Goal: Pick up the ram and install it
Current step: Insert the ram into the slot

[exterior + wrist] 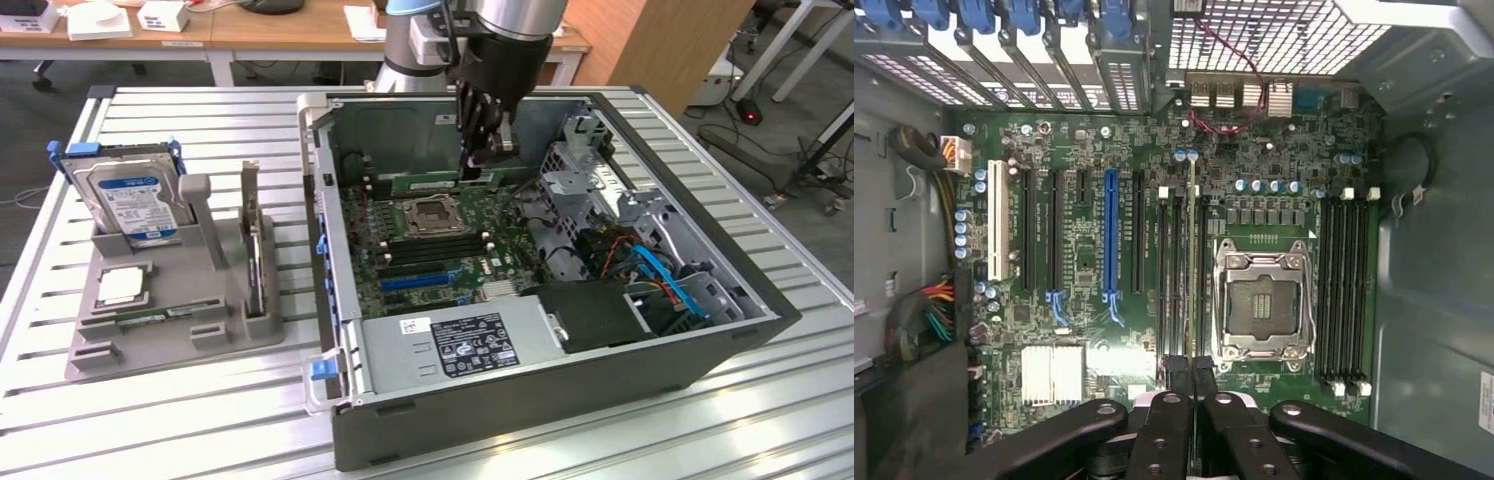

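You're holding the ram [434,184] inside the open case [747,330], gripped near its middle and lying level and edge-down over the motherboard [454,240].

The pincer [483,168] is reaching straight down into the case and is clamping shut on the ram, with its fingers [1174,372] pressing almost together on the stick.

From the wrist view you're seeing the ram [1192,260] edge-on as a thin line running out from the pincer [1191,368]. It's lining up with the black memory slots [1176,270], which sit between the CPU socket [1264,300] and the blue expansion slot [1110,235].

It's probably hanging just above the slots rather than sitting in one. The angle isn't letting me say for sure.

In the exterior view the CPU socket [430,215] is sitting mid-board, just nearer the camera than the ram. The power supply [454,350] is filling the near corner of the case.

Well apart, on the exterior view's left, a grey holder [174,335] is standing on the slatted metal surface [160,420]. It's carrying a blue-labelled hard drive [134,200] tilted upright and a dark card [250,235] standing on edge.
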`<state>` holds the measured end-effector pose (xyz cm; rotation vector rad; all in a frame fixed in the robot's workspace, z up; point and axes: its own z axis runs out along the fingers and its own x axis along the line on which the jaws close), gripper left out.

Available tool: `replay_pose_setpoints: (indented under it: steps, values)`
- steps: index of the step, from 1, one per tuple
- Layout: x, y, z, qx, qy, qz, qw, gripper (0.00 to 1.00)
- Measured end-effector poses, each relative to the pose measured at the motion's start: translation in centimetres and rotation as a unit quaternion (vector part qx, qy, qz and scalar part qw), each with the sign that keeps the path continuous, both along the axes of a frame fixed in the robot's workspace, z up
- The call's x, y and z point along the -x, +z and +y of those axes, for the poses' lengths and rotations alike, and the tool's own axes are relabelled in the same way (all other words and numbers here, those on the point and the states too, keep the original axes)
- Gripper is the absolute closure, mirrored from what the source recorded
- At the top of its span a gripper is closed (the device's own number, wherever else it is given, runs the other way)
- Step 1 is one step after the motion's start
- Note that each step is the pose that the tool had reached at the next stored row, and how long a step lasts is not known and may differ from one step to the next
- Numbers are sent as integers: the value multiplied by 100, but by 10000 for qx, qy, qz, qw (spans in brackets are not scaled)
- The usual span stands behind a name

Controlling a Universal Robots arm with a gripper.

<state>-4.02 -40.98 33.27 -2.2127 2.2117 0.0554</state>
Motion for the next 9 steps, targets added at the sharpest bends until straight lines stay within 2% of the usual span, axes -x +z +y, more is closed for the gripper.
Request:
replay_pose_setpoints:
  steps: [9]
  values:
    - [0, -94, 0, 1, 0, 0, 10000, 89]
